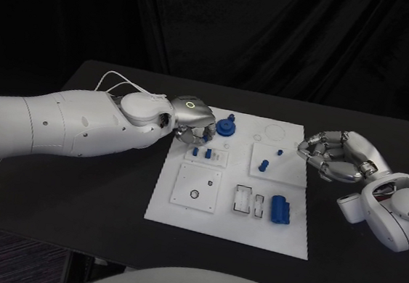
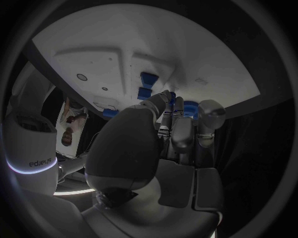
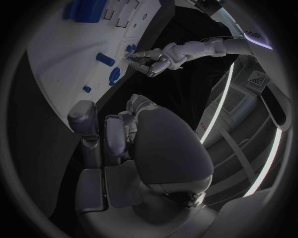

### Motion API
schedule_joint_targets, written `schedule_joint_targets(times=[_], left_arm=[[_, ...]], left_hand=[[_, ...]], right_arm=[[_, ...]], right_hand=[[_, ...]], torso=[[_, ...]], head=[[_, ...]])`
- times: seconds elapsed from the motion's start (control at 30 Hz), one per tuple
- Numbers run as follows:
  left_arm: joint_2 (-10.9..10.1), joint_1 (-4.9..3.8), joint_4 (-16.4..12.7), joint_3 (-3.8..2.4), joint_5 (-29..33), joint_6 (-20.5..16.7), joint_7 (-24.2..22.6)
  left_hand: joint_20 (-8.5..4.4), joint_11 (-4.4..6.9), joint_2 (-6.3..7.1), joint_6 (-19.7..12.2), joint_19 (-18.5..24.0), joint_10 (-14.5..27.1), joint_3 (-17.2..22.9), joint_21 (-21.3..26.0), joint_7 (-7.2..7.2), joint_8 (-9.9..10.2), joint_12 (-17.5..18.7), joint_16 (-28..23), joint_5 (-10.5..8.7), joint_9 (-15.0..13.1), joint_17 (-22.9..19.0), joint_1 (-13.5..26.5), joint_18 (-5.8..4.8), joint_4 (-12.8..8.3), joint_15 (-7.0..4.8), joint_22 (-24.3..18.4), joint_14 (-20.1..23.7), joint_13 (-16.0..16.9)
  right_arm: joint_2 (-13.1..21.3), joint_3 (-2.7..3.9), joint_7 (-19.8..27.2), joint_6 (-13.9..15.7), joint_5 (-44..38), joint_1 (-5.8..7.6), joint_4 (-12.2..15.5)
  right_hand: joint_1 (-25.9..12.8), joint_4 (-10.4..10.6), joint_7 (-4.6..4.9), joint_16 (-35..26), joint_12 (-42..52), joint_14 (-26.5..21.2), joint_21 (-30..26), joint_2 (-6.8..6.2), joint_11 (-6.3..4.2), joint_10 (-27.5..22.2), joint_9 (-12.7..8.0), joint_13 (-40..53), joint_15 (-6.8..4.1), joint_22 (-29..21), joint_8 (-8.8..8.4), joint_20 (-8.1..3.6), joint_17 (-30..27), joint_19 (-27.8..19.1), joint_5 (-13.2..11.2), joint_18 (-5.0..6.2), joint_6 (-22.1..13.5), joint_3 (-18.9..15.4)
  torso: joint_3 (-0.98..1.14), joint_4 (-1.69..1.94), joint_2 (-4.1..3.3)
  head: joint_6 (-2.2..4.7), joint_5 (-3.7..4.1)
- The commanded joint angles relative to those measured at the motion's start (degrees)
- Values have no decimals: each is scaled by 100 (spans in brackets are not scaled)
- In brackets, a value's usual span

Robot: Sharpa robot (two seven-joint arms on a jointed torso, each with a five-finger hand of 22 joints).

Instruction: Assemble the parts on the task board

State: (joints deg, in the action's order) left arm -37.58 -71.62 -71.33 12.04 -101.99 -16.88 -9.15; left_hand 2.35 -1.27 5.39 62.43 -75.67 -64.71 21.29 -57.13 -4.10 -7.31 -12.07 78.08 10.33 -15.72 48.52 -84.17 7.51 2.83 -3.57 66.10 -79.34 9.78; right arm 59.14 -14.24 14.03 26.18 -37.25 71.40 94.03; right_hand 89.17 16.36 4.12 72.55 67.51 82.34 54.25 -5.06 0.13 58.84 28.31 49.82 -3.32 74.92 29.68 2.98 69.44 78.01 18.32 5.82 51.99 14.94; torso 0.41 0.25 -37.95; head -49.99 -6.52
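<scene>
Small blue pegs point(image 1: 202, 154) are standing in the white rectangular task board point(image 1: 182, 211) nr its far-left corner, w/ the silver left hand point(image 1: 193, 123) reaching over them, fingertips point(image 2: 166, 97) at one peg; can't tell if it's gripping. Risk, imo: a half-caught peg is tilting or jamming in its slot. Silver right hand point(image 1: 341, 156) is hanging curled, holding nothing, just off the board's right edge.

One flat white plastic task board point(image 1: 230, 228) lies on one black table point(image 1: 68, 192). Eight small blue plastic parts show at the board: one round knob point(image 1: 228, 127) near its far edge, two short pegs point(image 1: 202, 153), two little pins point(image 1: 264, 165), two other small pieces and one big ribbed block point(image 1: 279, 208). Two silver hands reach over the board.
</scene>
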Motion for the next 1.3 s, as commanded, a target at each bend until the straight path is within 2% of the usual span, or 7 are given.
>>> schedule_joint_targets(times=[0.03,0.57,1.3], left_arm=[[41,29,12,5,-12,94,30],[82,42,37,4,-12,-30,53],[211,57,206,4,-11,135,134]], left_hand=[[15,-6,17,-19,41,5,38,30,-32,11,2,-21,9,1,-3,-46,26,8,-10,-5,33,-6],[18,-9,11,-28,48,19,47,39,-34,19,16,-28,15,0,-12,-51,28,4,-8,-4,38,-3],[26,-21,0,-58,93,46,67,122,-46,43,44,-66,33,-2,-89,-65,43,-10,-1,-48,68,5]], right_arm=[[-3,4,-76,-39,-24,-13,5],[-15,4,-114,-74,-25,-13,-4],[-40,4,-174,-138,-25,-13,-13]], right_hand=[[40,-7,-8,-32,-38,-39,-25,19,3,-30,-6,-10,3,571,12,-3,-4,-57,-20,97,-29,33],[42,-9,-9,-40,-36,-44,-48,27,2,-16,-6,-4,3,566,19,-1,-13,-65,-32,100,-29,36],[42,-9,-9,-54,-40,-51,-77,32,3,-12,-7,-11,4,558,24,0,-28,-76,-44,105,-32,36]], torso=[[-3,4,-2],[-6,0,-5],[-6,1,3]], head=[[-1,3],[-1,27],[-1,58]])
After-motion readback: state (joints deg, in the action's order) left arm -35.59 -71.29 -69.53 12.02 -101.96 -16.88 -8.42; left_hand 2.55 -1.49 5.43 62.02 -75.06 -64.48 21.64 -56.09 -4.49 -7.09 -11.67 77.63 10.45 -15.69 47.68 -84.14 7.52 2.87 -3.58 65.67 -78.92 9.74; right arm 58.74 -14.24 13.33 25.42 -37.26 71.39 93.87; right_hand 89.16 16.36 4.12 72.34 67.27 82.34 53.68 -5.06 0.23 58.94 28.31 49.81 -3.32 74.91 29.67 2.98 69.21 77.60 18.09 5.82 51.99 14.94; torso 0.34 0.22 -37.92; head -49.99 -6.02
